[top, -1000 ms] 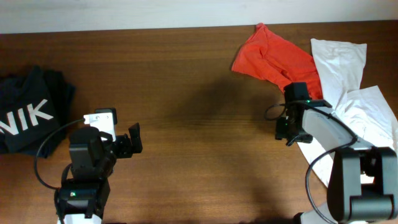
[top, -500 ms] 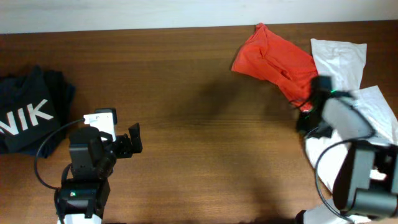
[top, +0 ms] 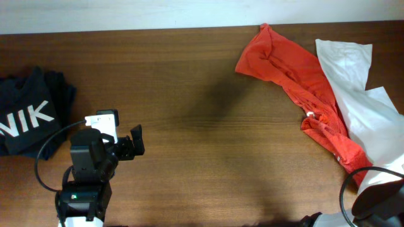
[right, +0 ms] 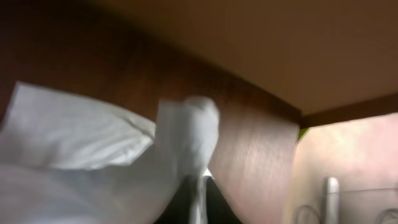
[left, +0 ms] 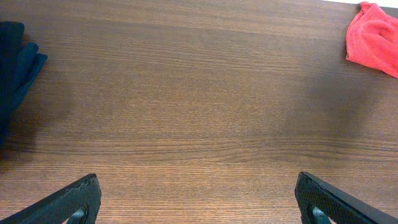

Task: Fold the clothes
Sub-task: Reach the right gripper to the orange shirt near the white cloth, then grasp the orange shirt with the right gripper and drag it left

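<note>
A red garment [top: 297, 75] lies at the back right, drawn out in a long strip toward the front right; its corner shows in the left wrist view [left: 376, 37]. A white garment [top: 356, 88] lies beside it at the right edge. A black garment with white letters [top: 28, 116] lies at the far left, also seen in the left wrist view [left: 15, 68]. My left gripper [top: 134, 142] is open and empty above bare wood [left: 199, 202]. My right gripper [right: 200, 202] shows only in the blurred right wrist view, its dark jaws shut on a fold of white garment [right: 93, 155].
The wooden table [top: 202, 94] runs the full width. Part of the right arm's base [top: 379, 202] shows at the bottom right corner. The table's right edge [right: 292, 118] shows in the right wrist view.
The right arm has swung from beside the red garment off to the front right, out of the overhead view. The red garment is now stretched toward the front right, and the white garment has shifted.
</note>
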